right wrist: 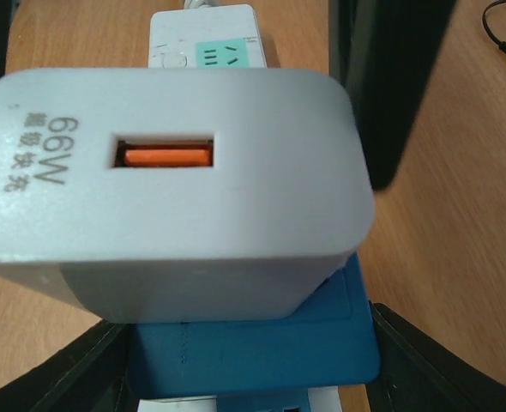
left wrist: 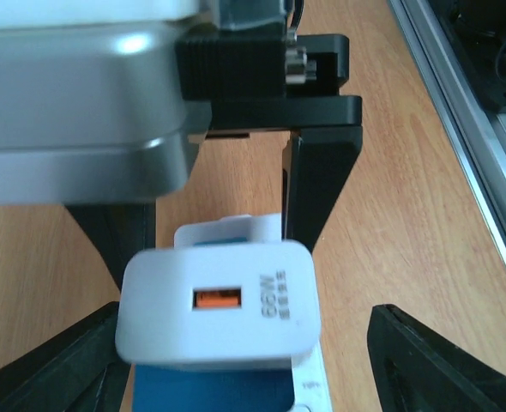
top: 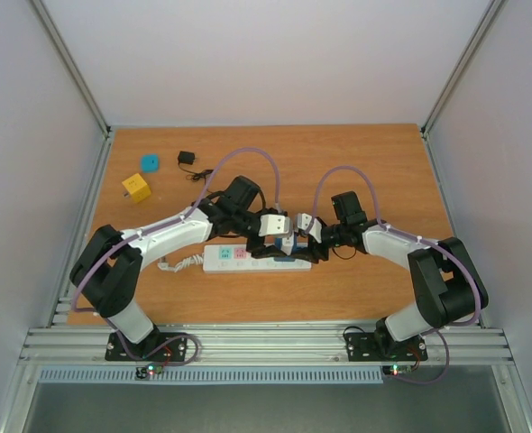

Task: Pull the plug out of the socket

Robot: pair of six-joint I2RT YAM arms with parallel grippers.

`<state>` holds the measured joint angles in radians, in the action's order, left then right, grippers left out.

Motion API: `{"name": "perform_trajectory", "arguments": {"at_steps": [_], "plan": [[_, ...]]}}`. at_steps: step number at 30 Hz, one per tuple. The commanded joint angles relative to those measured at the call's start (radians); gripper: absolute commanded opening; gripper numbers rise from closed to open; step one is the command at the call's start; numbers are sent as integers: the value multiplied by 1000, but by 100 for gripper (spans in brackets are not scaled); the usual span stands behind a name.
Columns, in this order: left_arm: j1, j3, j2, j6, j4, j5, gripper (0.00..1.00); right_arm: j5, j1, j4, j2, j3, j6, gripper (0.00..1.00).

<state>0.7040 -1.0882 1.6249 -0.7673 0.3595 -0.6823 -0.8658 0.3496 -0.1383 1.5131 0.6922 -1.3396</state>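
The socket, a white power strip (top: 239, 255), lies across the table between the arms, with pastel outlet faces (right wrist: 227, 53). The plug is a white 66W charger (left wrist: 219, 309) with an orange USB port, sitting on a blue adapter block (right wrist: 253, 343) on the strip. My right gripper (right wrist: 253, 369) straddles the blue block, and its fingers (right wrist: 442, 365) touch both sides. My left gripper (left wrist: 244, 369) faces it from the other side, with its fingers (left wrist: 433, 360) spread wide around the charger and a gap on the right. Both grippers meet over the strip in the top view (top: 288, 239).
The strip's coiled white cord (top: 180, 262) trails left. A yellow cube (top: 136, 188), a teal round object (top: 149, 162) and a small black adapter with a cable (top: 187, 158) lie at the back left. A metal rail (top: 266, 343) runs along the near edge.
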Motion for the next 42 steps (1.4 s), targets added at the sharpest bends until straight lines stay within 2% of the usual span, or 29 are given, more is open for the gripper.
{"name": "perform_trajectory", "arguments": {"at_steps": [1,6,11,17,28,42], "plan": [[34,2,38,16,-118,-13,75,-2,22,30,3,-23,10,57],[34,15,42,47,-160,7,73,-1,24,34,-2,-29,7,53],[34,8,44,33,-148,-8,55,2,25,34,-4,-32,7,47],[34,-1,8,37,-136,-69,39,12,26,36,-1,-33,-1,39],[32,16,-39,125,-181,-110,31,28,26,36,-1,-37,-10,32],[30,100,-135,110,-234,-75,25,47,26,49,-22,-64,-15,30]]}}
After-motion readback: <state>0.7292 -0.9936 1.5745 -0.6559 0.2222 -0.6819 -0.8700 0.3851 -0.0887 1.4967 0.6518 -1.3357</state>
